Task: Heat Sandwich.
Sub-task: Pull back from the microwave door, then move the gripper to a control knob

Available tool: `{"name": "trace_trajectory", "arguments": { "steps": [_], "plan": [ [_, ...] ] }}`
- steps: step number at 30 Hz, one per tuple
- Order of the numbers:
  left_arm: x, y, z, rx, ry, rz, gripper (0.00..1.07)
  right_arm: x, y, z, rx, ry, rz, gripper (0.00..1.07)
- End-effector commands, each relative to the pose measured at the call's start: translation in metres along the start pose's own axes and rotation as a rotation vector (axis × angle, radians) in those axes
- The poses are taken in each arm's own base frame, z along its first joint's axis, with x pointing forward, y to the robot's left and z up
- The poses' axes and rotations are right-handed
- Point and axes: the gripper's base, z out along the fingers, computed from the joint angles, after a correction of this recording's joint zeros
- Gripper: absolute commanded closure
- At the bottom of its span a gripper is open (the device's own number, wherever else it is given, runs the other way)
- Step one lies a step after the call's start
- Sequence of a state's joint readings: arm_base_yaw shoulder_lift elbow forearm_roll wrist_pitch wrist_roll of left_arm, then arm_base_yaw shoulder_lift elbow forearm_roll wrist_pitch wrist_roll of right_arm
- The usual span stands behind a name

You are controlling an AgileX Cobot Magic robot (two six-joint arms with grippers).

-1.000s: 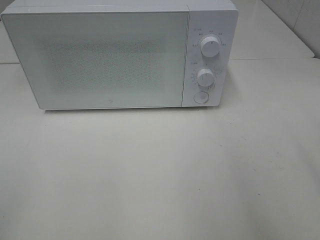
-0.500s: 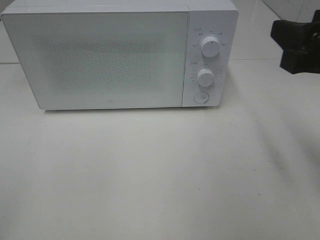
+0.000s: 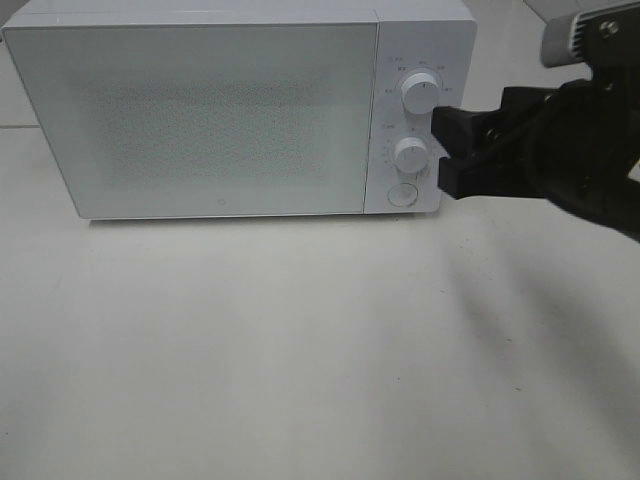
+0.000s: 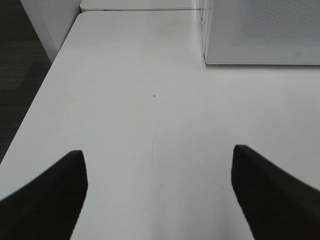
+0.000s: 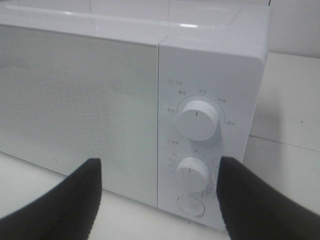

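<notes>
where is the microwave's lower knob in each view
Exterior high: lower knob on the control panel, just left of the right claw.
Left wrist: not in it.
Right wrist: lower knob directly under the upper knob.
Shared landmark: the microwave door, in all three.

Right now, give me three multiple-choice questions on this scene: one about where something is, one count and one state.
1. Where is the right tool?
A. By the microwave's control panel
B. On top of the microwave
C. Behind it

2. How many turning knobs does the control panel carry?
A. One
B. Two
C. Four

3. What state is the door in?
A. Wide open
B. Half open
C. Shut

Answers:
1 A, its open jaws sit at the panel's right edge.
2 B, one knob sits above the other.
3 C, the door lies flush with the panel.
</notes>
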State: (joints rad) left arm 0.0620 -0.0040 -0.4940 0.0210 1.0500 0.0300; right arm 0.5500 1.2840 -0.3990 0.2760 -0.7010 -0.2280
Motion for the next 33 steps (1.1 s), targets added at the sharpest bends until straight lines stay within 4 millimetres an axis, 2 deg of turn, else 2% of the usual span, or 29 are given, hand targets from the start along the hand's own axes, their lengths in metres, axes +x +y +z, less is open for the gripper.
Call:
{"name": "trace_trajectory", "arguments": {
  "steps": [1, 2, 5, 11, 15, 20, 27, 33],
  "plan": [
    [-0.001, 0.0, -0.002, 0.0, -0.015, 0.001, 0.33, 0.011, 0.001, 0.01, 0.046, 0.01, 0.055, 0.43],
    [-0.001, 0.0, -0.002, 0.0, -0.015, 0.001, 0.33, 0.018, 0.002, 0.015, 0.078, 0.024, 0.084, 0.43],
    [-0.001, 0.0, -0.002, 0.0, -0.015, 0.001, 0.33, 0.023, 0.005, 0.019, 0.106, 0.012, 0.1, 0.43],
    [-0.001, 0.0, -0.002, 0.0, -0.015, 0.001, 0.33, 0.04, 0.023, 0.035, 0.115, -0.032, 0.051, 0.43],
    [-0.001, 0.0, -0.002, 0.0, -0.015, 0.001, 0.33, 0.047, 0.023, 0.047, 0.198, -0.02, 0.037, 0.43],
    [-0.001, 0.0, -0.002, 0.0, -0.015, 0.001, 0.33, 0.048, 0.028, 0.065, 0.218, -0.028, -0.021, 0.43],
    [-0.001, 0.0, -0.002, 0.0, -0.015, 0.001, 0.33, 0.049, 0.032, 0.082, 0.226, -0.03, -0.013, 0.43],
    [-0.001, 0.0, -0.002, 0.0, -0.015, 0.001, 0.33, 0.06, 0.035, 0.1, 0.272, -0.005, 0.008, 0.43]
  ]
}}
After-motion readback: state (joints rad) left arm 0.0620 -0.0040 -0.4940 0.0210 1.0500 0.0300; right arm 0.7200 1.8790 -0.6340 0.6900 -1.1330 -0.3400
